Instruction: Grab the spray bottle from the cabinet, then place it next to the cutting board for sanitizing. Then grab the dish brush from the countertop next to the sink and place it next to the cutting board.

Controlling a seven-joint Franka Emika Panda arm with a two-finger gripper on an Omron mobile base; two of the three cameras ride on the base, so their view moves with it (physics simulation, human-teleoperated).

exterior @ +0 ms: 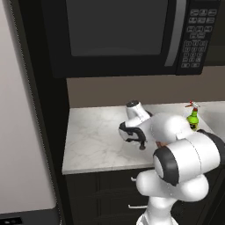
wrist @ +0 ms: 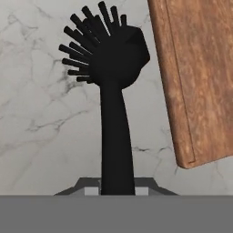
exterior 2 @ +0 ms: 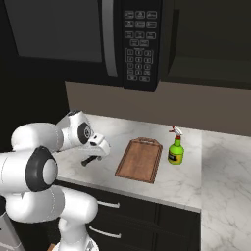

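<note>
My gripper (wrist: 117,191) is shut on the handle of the black dish brush (wrist: 113,59), whose bristled head points away over the marble. The brush (exterior 2: 89,160) hangs low over the countertop (exterior 2: 186,181), just left of the brown wooden cutting board (exterior 2: 139,159); whether it touches the marble I cannot tell. In the hand view the cutting board (wrist: 200,77) fills the right side, a short gap from the brush head. The lime-green spray bottle (exterior 2: 176,149) stands upright on the counter just right of the board. From the left base view the gripper (exterior: 132,132) sits mid-counter and the spray bottle (exterior: 192,117) shows behind the arm.
A black microwave (exterior 2: 137,44) hangs above the counter. Dark drawers with silver handles (exterior 2: 110,203) run below the counter edge. A tall pale panel (exterior: 22,132) bounds the counter on the left. Bare marble (exterior: 96,136) lies left of the gripper.
</note>
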